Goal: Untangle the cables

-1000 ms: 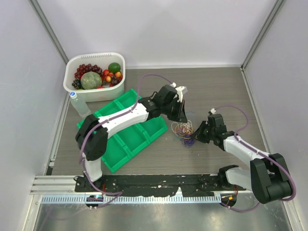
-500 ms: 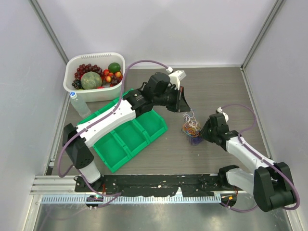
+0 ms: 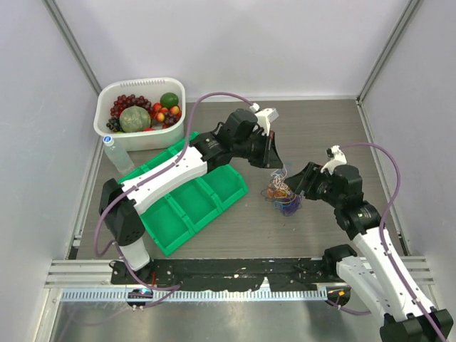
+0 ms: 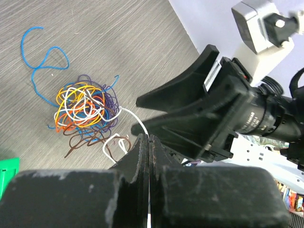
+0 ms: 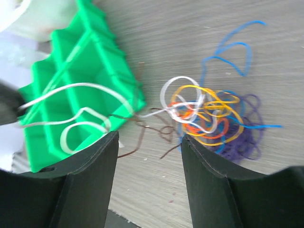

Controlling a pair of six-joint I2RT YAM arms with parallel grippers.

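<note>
The spot where the left gripper (image 4: 148,137) met the wire was covered by its own fingertips, and in the top view those fingers were in plain sight. The single loops in the cables (image 3: 282,194) ran together into one coloured knot, too fine to sort from above. The fruit in the basket (image 3: 142,81) was clear enough to name.

The left gripper was pressed fully closed on a white cable (image 4: 128,113), which stretched out of the heap to its tips. The heap itself lay on the table (image 3: 320,128) just below and ahead of that gripper. The right gripper (image 5: 148,142) stood wide, with nothing between its fingers, and the heap lay just beyond its tips, apart from them. The two grippers faced each other across the cables.

The green tray (image 3: 221,187) sat just left of the heap, under the left arm, and the drawn white cable stayed to the right of its corner. A bottle (image 3: 116,154) stood beside the basket at the far left.
</note>
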